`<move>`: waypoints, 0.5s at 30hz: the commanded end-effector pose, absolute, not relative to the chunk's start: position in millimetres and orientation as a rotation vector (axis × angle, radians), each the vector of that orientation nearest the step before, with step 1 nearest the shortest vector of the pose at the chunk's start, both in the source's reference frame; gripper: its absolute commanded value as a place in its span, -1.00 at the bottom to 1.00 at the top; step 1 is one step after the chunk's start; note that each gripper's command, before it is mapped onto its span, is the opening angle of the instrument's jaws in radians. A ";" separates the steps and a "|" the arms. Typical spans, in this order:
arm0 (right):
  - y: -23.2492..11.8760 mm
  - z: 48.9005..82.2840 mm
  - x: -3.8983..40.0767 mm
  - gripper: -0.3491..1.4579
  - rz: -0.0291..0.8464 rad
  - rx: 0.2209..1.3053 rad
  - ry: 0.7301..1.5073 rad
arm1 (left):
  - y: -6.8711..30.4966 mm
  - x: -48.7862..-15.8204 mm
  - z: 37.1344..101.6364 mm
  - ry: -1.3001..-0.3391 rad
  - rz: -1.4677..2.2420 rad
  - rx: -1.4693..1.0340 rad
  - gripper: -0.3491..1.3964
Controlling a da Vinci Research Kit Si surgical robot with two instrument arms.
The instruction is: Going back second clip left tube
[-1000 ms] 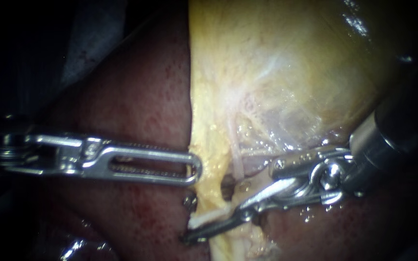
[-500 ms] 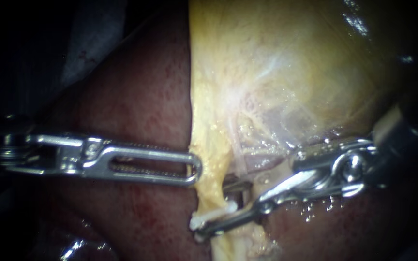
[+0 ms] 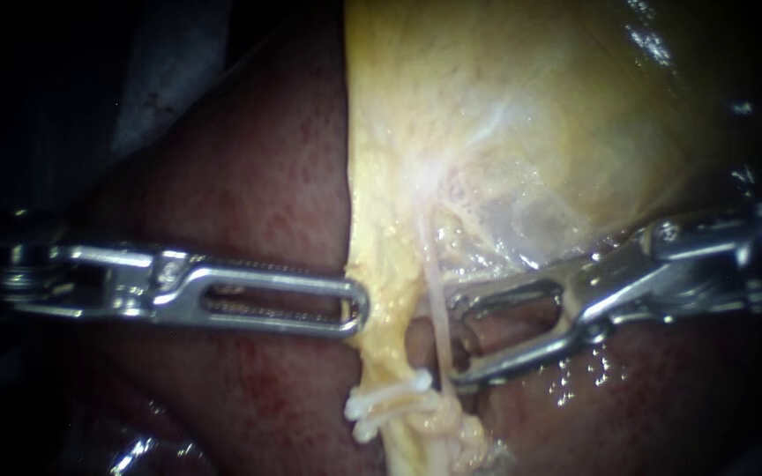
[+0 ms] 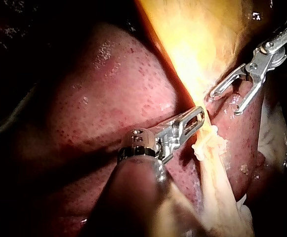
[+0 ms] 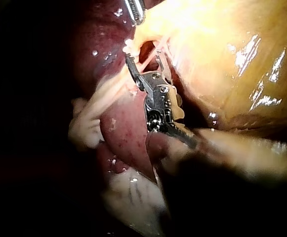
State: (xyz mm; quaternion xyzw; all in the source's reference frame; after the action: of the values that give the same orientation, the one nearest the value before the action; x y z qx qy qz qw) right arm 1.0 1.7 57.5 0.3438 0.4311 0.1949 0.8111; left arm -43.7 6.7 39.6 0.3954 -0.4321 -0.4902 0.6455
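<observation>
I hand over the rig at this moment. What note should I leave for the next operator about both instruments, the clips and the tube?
Left instrument: shut on the edge of the yellow tissue, beside the liver.
Right instrument: open and empty, its tips just beside the thin pale tube.
Done: two white clips sit across the wider yellow tube, one under the other.
Left: probably draw the right instrument back, clear of the tube, while the left one keeps its hold.
</observation>
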 end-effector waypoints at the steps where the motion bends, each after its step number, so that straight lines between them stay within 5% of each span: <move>1: 2.0 57.2 0.6 -0.09 0.412 0.725 0.926 | 6.7 -43.7 39.6 -0.984 -1.115 0.900 -1.00; 15: 5.0 55.1 -4.7 -0.04 0.373 0.605 0.943 | 6.7 -44.0 40.3 -0.983 -1.113 0.899 -1.00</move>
State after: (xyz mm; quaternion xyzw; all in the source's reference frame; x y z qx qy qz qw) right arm -4.8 5.0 55.0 0.2823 0.4451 0.1750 0.8316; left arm -44.0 6.7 40.4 0.3951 -0.4322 -0.4893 0.6463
